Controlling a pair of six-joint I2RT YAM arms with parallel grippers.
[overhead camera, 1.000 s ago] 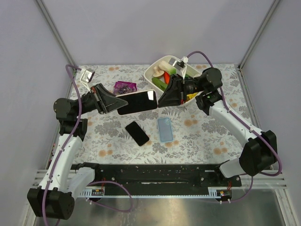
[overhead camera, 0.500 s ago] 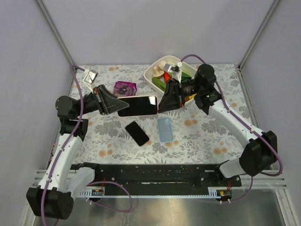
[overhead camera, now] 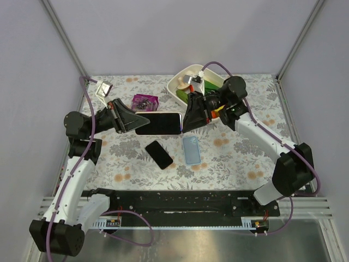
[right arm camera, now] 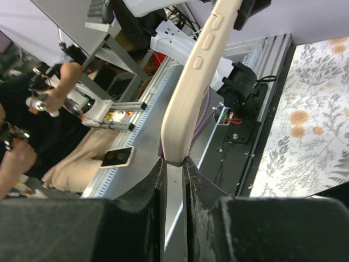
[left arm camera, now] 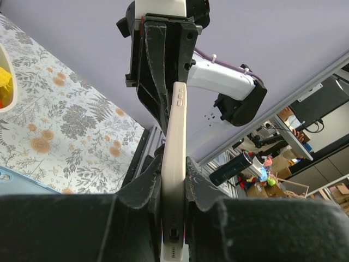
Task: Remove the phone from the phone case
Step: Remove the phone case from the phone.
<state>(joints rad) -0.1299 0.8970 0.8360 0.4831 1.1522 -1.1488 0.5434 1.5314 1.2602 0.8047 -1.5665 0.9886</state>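
Observation:
A phone in a cream phone case [overhead camera: 158,123] hangs level above the table, stretched between both grippers. My left gripper [overhead camera: 137,121] is shut on its left end. In the left wrist view the cased phone [left arm camera: 175,136] runs edge-on away from my left gripper [left arm camera: 174,169], its port end sunk between the fingers. My right gripper [overhead camera: 184,121] is shut on the right end. The right wrist view shows the cream case [right arm camera: 199,71] curving up from my right gripper [right arm camera: 174,161], which pinches only its very tip.
A bare black phone [overhead camera: 158,154] and a light blue case [overhead camera: 191,150] lie on the floral cloth below the held phone. A purple packet [overhead camera: 144,101] sits behind. A white bowl [overhead camera: 177,82] of toy food stands at the back, behind the right wrist.
The held phone has levelled out from a slight tilt and shifted a little left. The right wrist has turned and moved in toward it. Both grips are unchanged.

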